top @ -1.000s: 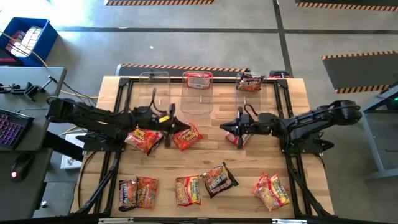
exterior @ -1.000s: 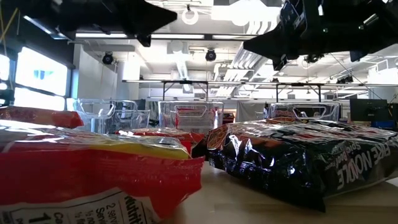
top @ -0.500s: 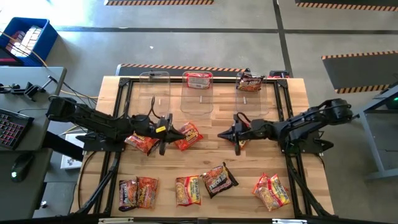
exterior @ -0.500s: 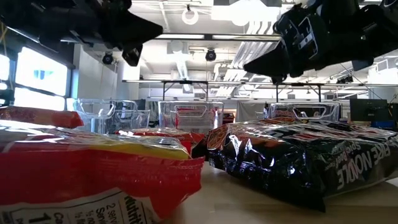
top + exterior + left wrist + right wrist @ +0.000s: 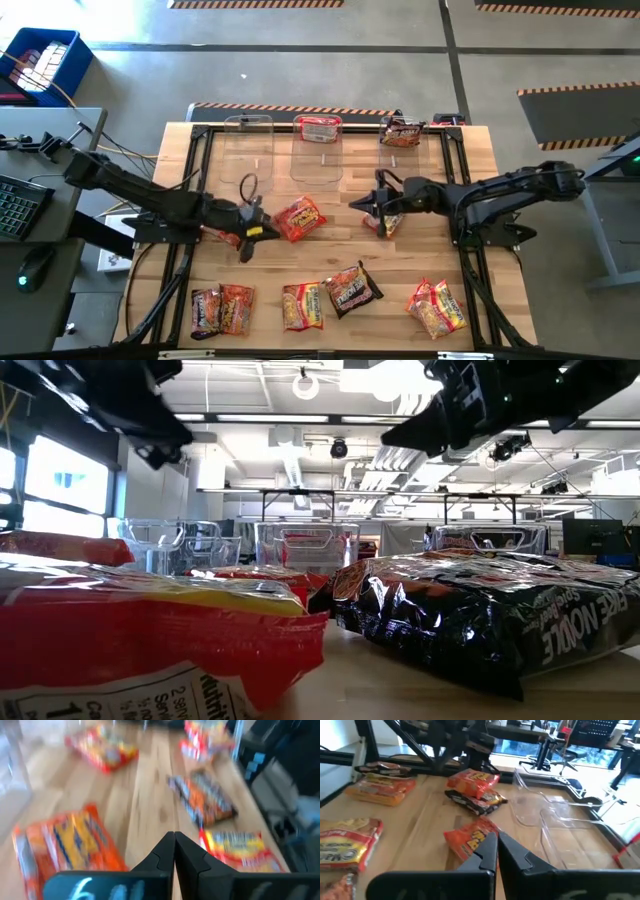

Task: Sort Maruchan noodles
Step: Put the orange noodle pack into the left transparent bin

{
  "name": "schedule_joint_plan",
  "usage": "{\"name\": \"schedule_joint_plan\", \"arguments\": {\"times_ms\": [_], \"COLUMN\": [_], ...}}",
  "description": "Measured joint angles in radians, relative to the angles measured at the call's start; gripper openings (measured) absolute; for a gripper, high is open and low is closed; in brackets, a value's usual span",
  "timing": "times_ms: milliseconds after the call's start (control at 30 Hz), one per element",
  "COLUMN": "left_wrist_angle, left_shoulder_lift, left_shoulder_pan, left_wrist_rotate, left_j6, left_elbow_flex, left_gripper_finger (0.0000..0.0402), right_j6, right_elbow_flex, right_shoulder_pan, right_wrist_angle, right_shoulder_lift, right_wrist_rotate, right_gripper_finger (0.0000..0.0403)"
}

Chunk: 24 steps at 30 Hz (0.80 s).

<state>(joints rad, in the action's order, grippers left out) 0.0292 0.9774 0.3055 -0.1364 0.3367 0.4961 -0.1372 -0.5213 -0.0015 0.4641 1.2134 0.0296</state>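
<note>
Maruchan noodle packets lie flat on the wooden table point(image 5: 330, 250). An orange one point(image 5: 300, 218) is at mid-table, and another point(image 5: 392, 224) lies under my right arm. Several more line the near edge, among them a dark one point(image 5: 350, 289) and an orange one point(image 5: 437, 307). A red packet point(image 5: 318, 130) lies in the middle clear bin, and another point(image 5: 403, 132) in the right bin. My left gripper point(image 5: 247, 250) point(image 5: 174, 840) hovers shut just left of the mid-table packet. My right gripper point(image 5: 368, 204) point(image 5: 497, 842) hovers shut to that packet's right.
Three clear bins stand along the far edge, the left one point(image 5: 248, 145), the middle one point(image 5: 318, 165) and the right one point(image 5: 402, 158). Black frame rails point(image 5: 190, 190) run along the table's left and right sides. Bare wood shows between the mid-table packets and the near row.
My left gripper has swung from above the mid-table orange packet toward the table's left and near edges, dropping a little and rolling, still shut. My right gripper has tipped up toward level and stayed shut. No packet has moved.
</note>
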Motion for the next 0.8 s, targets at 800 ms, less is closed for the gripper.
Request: {"name": "schedule_joint_plan", "arguments": {"times_ms": [800], "left_wrist_angle": [0.181], "left_shoulder_lift": [0.419], "left_shoulder_pan": [0.445], "left_wrist_rotate": [0.184], "left_j6": [0.467], "left_elbow_flex": [0.152], "left_gripper_finger": [0.0019], "right_j6": [-0.003], "right_elbow_flex": [0.000], "right_shoulder_pan": [-0.038], "right_wrist_angle": [0.074], "right_shoulder_lift": [0.118], "right_wrist_rotate": [-0.024], "right_gripper_finger": [0.0000]}}
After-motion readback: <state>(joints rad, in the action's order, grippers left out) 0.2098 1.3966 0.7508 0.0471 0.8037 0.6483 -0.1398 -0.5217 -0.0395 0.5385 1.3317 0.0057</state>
